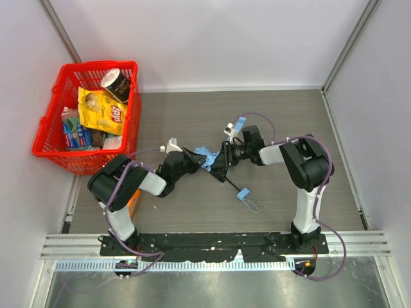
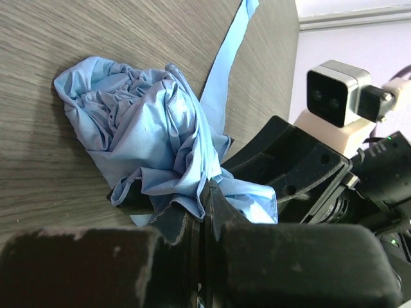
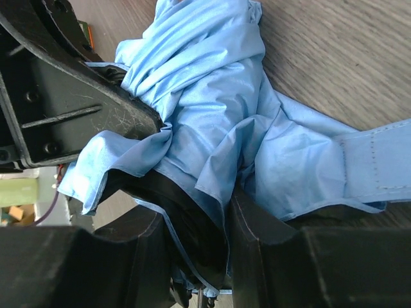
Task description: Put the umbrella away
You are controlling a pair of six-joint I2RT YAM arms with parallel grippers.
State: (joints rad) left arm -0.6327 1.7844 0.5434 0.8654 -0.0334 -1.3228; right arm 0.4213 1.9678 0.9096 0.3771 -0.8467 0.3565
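The umbrella [image 1: 206,156] lies in the middle of the table as a crumpled bundle of sky-blue cloth. Its thin black shaft [image 1: 232,183] runs toward the near right and ends at the handle with a blue strap loop [image 1: 250,205]. My left gripper [image 1: 193,160] meets the bundle from the left. In the left wrist view this gripper [image 2: 207,192] is shut on a fold of the umbrella cloth [image 2: 148,122]. My right gripper [image 1: 222,157] comes from the right. In the right wrist view it [image 3: 205,205] grips the umbrella's [image 3: 212,96] dark folded body and cloth. A blue closure strap [image 3: 379,160] trails off to the side.
A red basket [image 1: 49,121] at the back left holds a yellow snack bag [image 1: 103,110], a dark can [image 1: 117,84] and other packets. An orange object [image 1: 133,204] sits beside the left arm. White walls close off the back and both sides of the table.
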